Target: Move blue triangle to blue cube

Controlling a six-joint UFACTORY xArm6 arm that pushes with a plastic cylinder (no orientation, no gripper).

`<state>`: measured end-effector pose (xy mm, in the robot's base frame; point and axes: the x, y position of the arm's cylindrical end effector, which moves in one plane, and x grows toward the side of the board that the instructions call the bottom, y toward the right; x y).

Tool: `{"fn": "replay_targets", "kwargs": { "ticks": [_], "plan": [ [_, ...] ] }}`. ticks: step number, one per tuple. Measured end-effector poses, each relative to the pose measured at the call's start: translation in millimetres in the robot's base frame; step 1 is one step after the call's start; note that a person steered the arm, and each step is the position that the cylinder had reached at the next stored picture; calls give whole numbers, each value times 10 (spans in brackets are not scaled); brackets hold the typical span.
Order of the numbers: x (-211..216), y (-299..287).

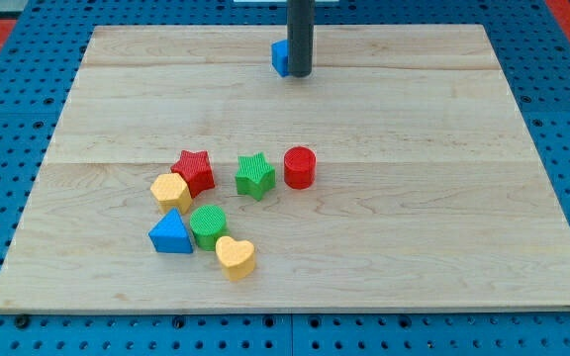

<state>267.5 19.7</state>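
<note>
While my tip [299, 74] rests against the blue cube [280, 57] at the view's top, the blue triangle [171, 235] waits well apart near the bottom, untouched; I have no fingers; next I'd judge: get below it, push upward.

Pale wooden board [364, 247] (smooth, visible grain); blue triangle [171, 234] looks ridged plastic.

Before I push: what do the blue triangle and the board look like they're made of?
Blue triangle: probably plastic, matte, maybe 3D-printed; the colour is uniform, with no sure texture at this size. Board: pale wood, smooth and unpainted, with visible grain and plank seams running across it.
</note>
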Motion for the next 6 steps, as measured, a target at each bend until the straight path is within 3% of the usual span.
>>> {"fn": "replay_targets", "kwargs": {
  "ticks": [1, 2, 3, 4, 5, 6],
  "plan": [
    [-163, -174],
    [545, 383],
    [1559, 743],
    [2416, 805],
    [3165, 253],
    [3514, 31]
  ]
}}
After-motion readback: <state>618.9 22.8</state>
